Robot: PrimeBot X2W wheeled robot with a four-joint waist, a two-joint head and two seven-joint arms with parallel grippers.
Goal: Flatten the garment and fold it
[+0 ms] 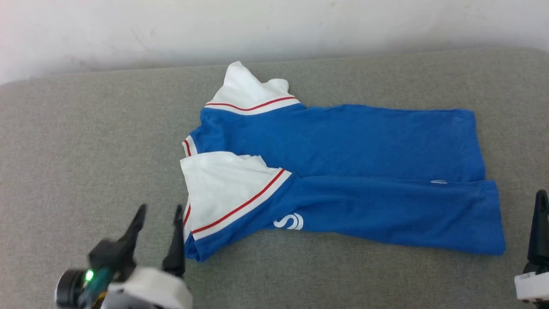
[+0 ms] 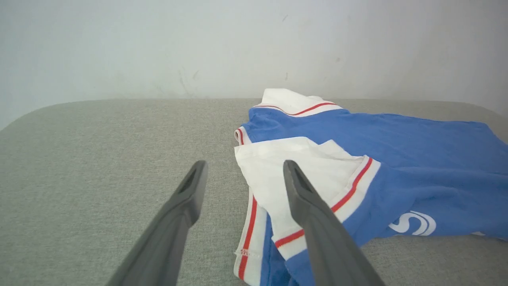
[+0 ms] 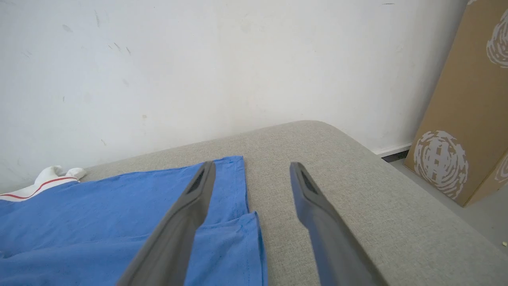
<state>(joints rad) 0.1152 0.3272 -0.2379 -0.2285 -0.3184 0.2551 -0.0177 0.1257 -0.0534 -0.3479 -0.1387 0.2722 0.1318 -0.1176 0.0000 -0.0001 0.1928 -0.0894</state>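
Note:
The garment (image 1: 343, 171) is a royal-blue T-shirt with white sleeves and red-and-white trim, lying sideways on the grey cushion (image 1: 85, 150), collar end to the left and hem to the right. Its near long side is folded over the body, with a white letter showing at the fold. My left gripper (image 1: 159, 209) stands open just left of the near white sleeve (image 2: 301, 159), holding nothing. My right gripper (image 3: 251, 169) is open too, above the hem corner (image 3: 242, 222) at the garment's right end, and one of its fingers (image 1: 540, 223) shows at the head view's right edge.
A pale wall (image 1: 274, 25) rises directly behind the cushion. A brown cardboard box (image 3: 468, 119) with white prints stands on the floor past the cushion's rounded right end. Bare cushion stretches left of the garment and along its near side.

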